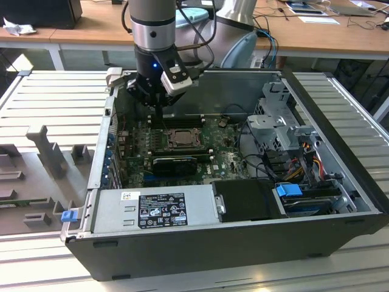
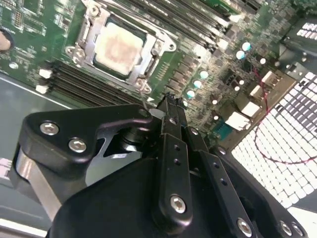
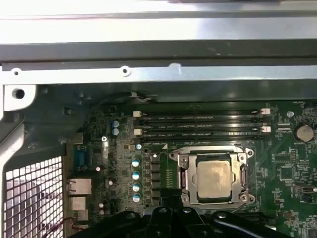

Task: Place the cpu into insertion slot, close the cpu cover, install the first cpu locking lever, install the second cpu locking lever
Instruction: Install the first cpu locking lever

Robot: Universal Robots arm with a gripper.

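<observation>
Poised low inside one open computer case (image 1: 213,249): one gripper (image 1: 159,115), jaws pressed together with no gap on show, clasping nothing. Hangs over the green motherboard (image 1: 225,152), just beside the socket.

Seated pale face up in the one insertion slot (image 3: 213,158): one cpu (image 3: 214,179), with one cpu cover (image 3: 184,179) laid flat as a silvery frame around it (locking levers too fine to make out).

Beyond the chip in the first wrist view, four long black memory slots (image 3: 198,125); off to one side, a column of four blue-topped capacitors (image 3: 135,175).

Nearer the exterior view's camera, one black finned card (image 1: 175,163) and one grey power supply (image 1: 155,207).

Blocking the socket's near edge in the first wrist view: the gripper's own black body.
</observation>
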